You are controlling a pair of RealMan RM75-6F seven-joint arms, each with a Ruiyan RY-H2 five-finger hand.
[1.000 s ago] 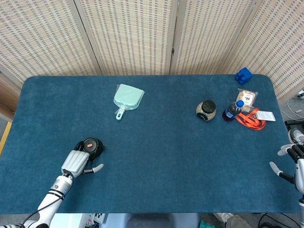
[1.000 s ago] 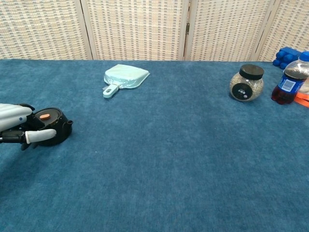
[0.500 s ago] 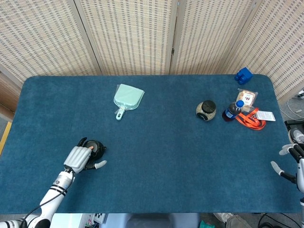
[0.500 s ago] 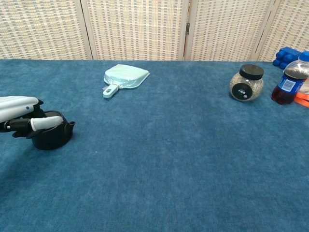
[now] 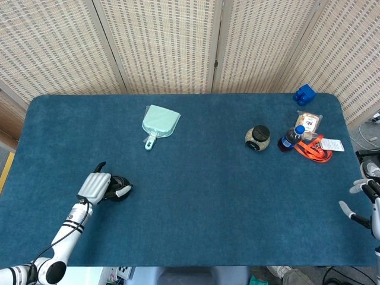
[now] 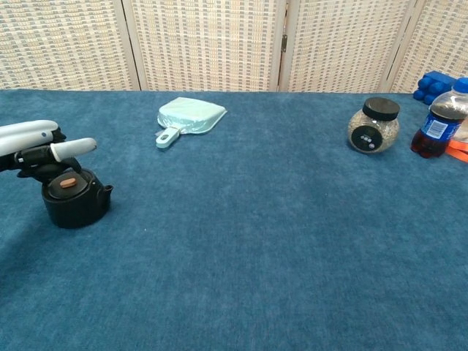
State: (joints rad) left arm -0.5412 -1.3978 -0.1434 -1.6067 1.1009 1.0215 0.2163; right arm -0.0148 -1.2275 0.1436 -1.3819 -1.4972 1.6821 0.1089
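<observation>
Black pot (image 6: 73,199) with an orange lid button now stands upright on the bench (image 6: 256,241), lower left of the frame. Left hand (image 6: 40,146) is over its top, fingers closing. Right hand (image 5: 363,202) idles open at the right edge.

Blue-carpeted table (image 5: 196,196). Near the left edge, a squat black pot (image 6: 73,201) standing upright. Well beyond the pot, a mint dustpan (image 5: 159,123). Far right of the dustpan, a black-lidded jar (image 5: 257,138), just beside it a cola bottle (image 5: 291,139), orange strap (image 5: 313,149), snack packet (image 5: 309,122), blue block (image 5: 304,94).
</observation>
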